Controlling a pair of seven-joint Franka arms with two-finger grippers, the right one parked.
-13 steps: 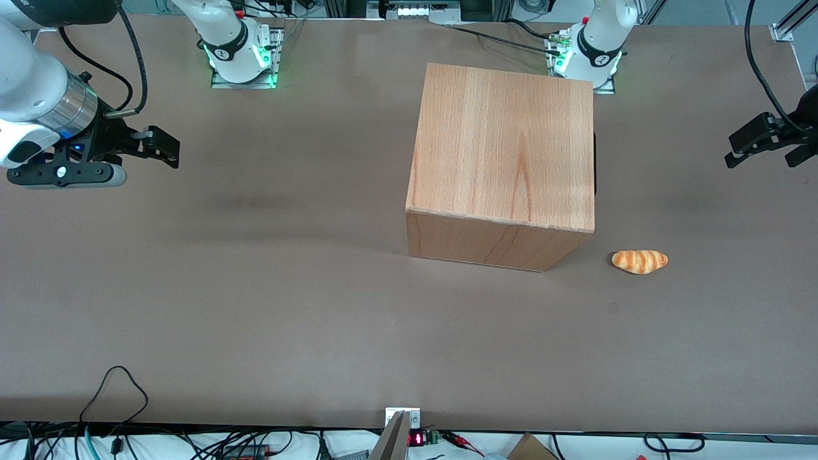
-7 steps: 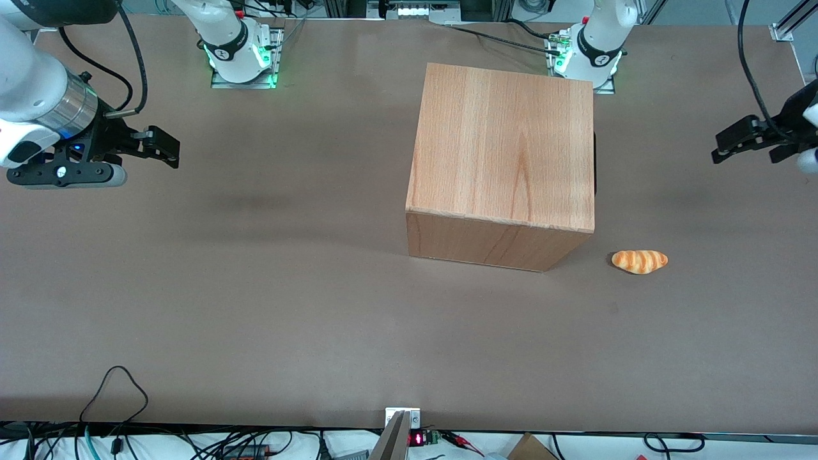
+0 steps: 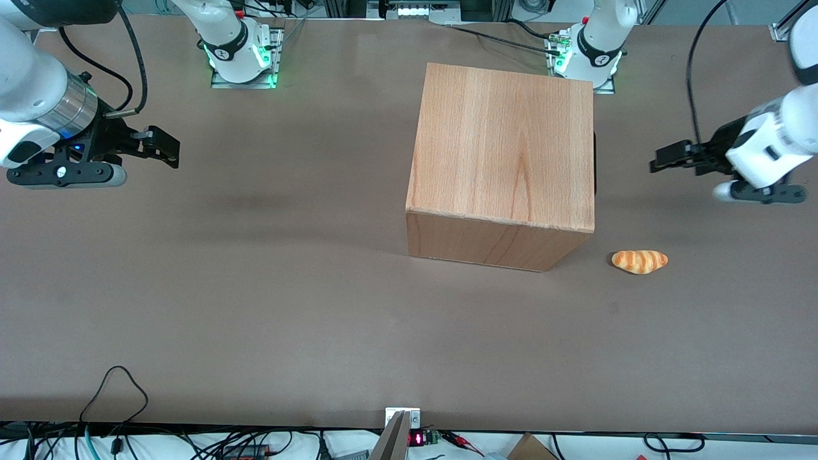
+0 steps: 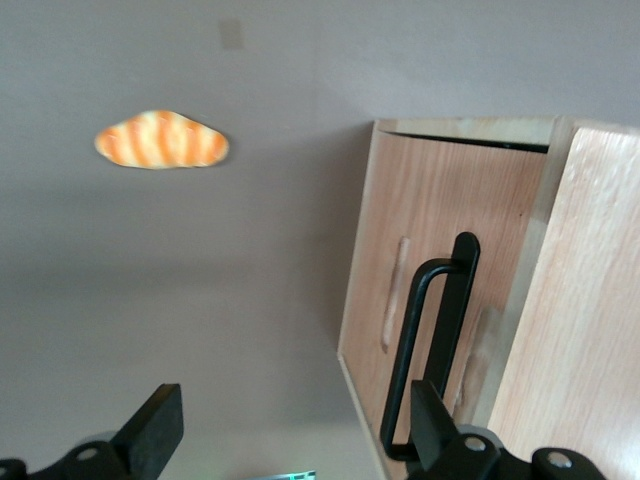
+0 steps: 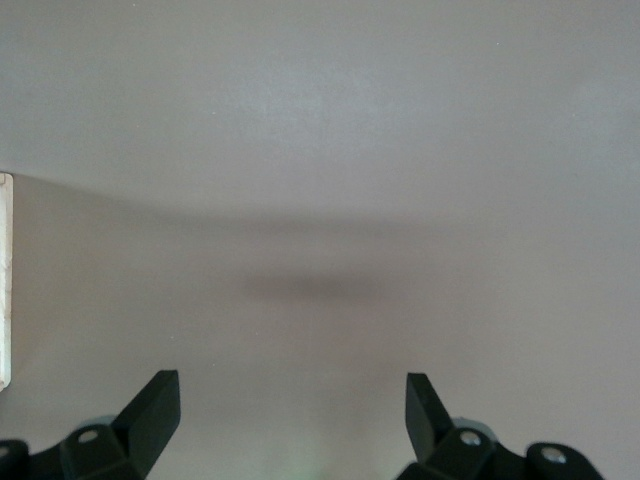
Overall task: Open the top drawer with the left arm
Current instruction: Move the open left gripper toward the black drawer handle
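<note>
On cabinet's face toward working arm: drawer [image 4: 440,300] sits shut, front flush, black bar handle [image 4: 425,350] standing proud of it.
Drawer in front view: hidden; only a dark sliver [image 3: 595,163] shows at the cabinet's edge.
Cabinet [image 3: 505,153]: plain wood box mid-table, between the two arm bases.
Gripper [image 3: 664,161]: in the air at the working arm's end of the table, near the cabinet but apart from it, fingers pointing at the drawer face.
Gripper state: fingers [image 4: 155,430] spread wide, nothing between them; the handle lines up with one fingertip, not the gap.
Change: a second ago the gripper hung at the table's edge; now it has swung in toward the cabinet and turned level with it.
Meaning: approach underway, no contact yet; judged early in the task, with centring on the handle, closing and pulling all to come.
Bread roll [image 3: 639,261]: on the table near the cabinet's corner, nearer the front camera than the gripper, clear of its line.
Below the drawer: hard to tell from the wrist view whether there are any lower drawers.
</note>
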